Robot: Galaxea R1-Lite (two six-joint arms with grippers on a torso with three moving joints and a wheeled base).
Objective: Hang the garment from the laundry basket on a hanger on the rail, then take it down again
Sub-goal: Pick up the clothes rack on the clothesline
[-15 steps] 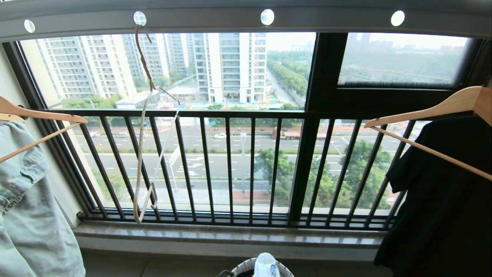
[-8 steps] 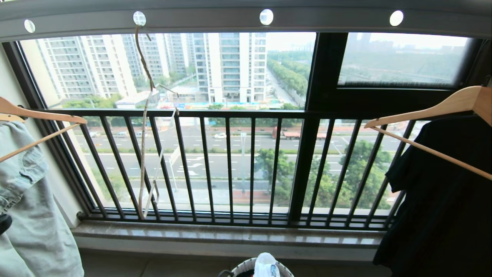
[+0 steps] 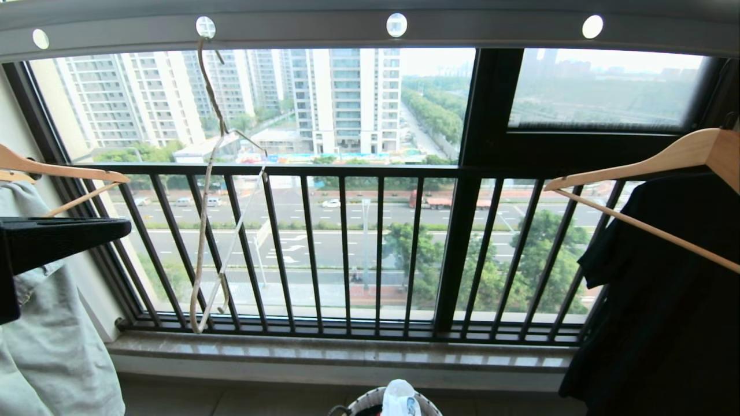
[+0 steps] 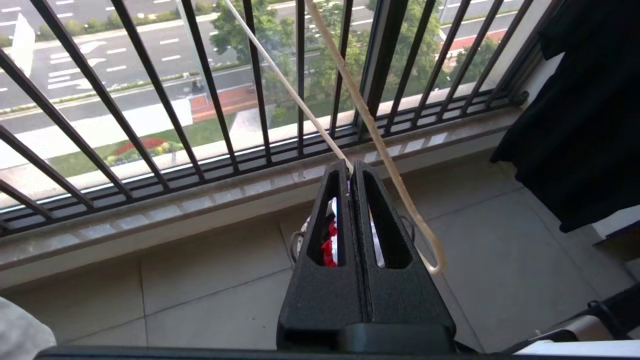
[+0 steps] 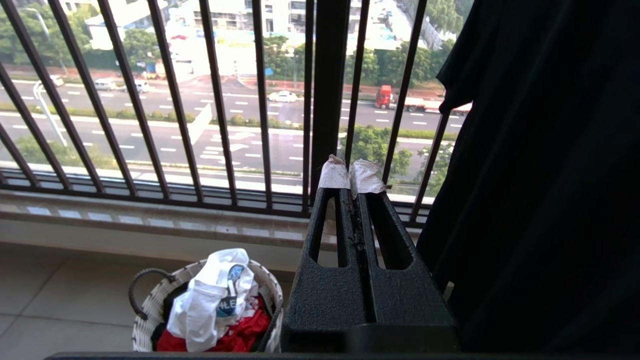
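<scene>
Head view: my left gripper [image 3: 118, 229], fingers pressed together and empty, is left of the hanger [image 3: 203, 231]; my right gripper [image 5: 350, 180] is likewise closed

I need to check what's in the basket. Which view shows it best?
The right wrist view: the basket shows nearly whole, holding the white T-shirt and a red cloth. The head view catches only its rim; the left wrist view hides it behind the left gripper.
</scene>
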